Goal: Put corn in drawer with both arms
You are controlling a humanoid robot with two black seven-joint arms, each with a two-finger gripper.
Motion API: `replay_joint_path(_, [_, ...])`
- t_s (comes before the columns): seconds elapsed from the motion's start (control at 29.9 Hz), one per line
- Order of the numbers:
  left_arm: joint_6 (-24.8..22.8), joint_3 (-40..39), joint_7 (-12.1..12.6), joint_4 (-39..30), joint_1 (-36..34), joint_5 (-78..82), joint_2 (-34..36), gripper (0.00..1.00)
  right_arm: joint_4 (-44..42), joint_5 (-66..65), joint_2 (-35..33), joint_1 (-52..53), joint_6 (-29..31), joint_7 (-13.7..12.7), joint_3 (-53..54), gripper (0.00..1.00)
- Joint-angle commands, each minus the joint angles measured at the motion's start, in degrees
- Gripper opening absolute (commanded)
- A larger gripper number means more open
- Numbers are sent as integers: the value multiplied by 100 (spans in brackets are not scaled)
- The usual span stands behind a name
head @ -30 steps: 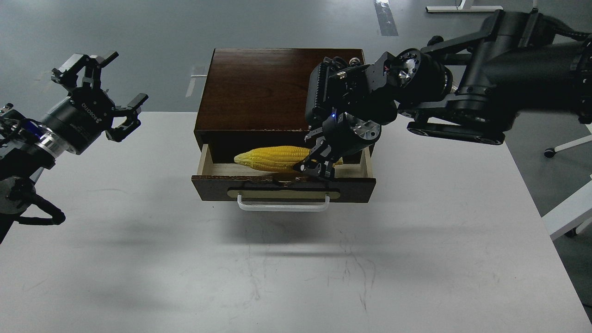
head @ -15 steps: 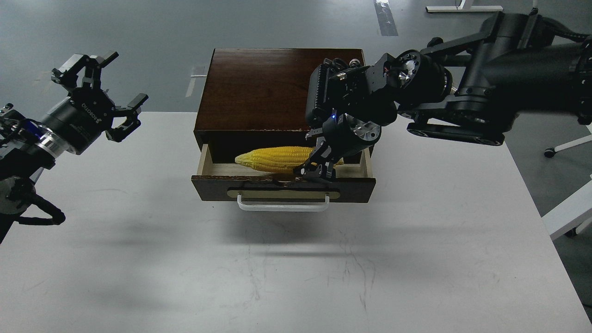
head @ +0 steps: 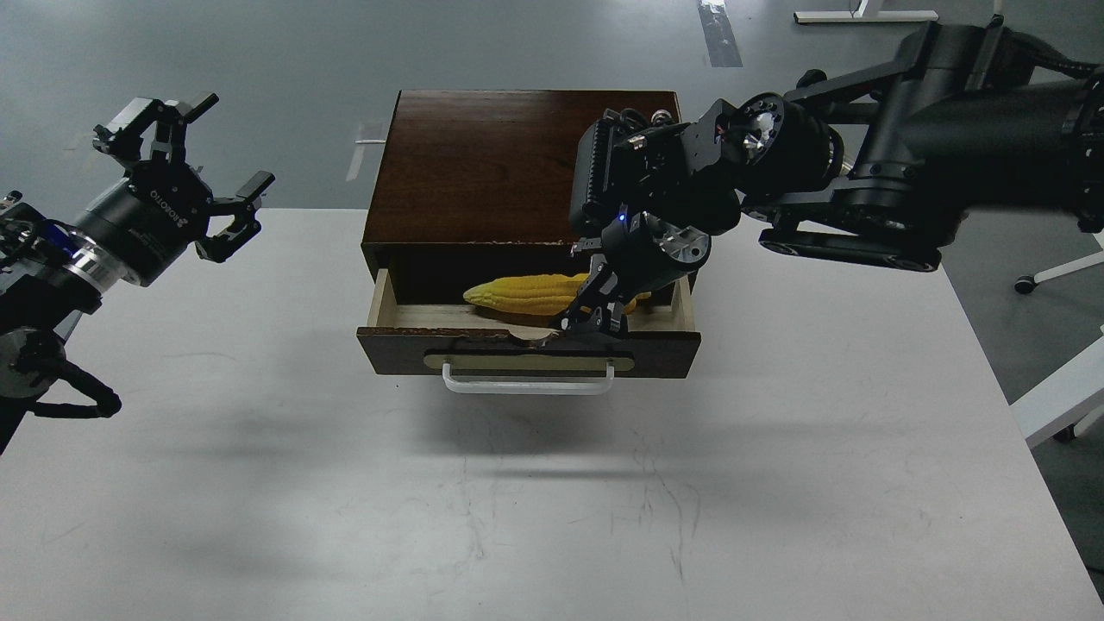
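Observation:
The dark brown wooden box (head: 492, 164) stands at the back of the white table, and its drawer (head: 526, 352) is pulled open toward me. The yellow corn (head: 522, 293) lies low inside the drawer, tip pointing left. My right gripper (head: 595, 317) reaches down into the drawer's right half, with its fingers opening around the corn's thick end, which is partly hidden. My left gripper (head: 185, 172) is open and empty, held above the table's far left edge, well away from the box.
The drawer's white bar handle (head: 528, 385) sticks out toward me. The white table (head: 552, 517) has bare surface in front of the box. My right arm (head: 862, 172) crosses above the box's right side. A chair base (head: 1061, 267) stands off the table's right.
The corn has moved to the right and sunk lower into the drawer as my right gripper opens. My left gripper has barely moved.

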Motion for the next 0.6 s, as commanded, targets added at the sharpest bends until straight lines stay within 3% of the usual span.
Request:
replay_joint_path(0.0, [0,-3,0,0,0,0,-8,98,0,0,-3,0,-3,0,0,63])
replay_joint_path(0.37, [0,-21,0,0,0,0,1,98,53,271,-46,193,-21,0,219,63])
replay_joint_path(0.47, [0,-30,0,0,-9,0,1,98,132,912,-319,421,-3,0,404,71])
replay_joint_path(0.57, [0,-21,0,0,-9,8,1,98,211,1475,-582,536,-3,0,562,85])
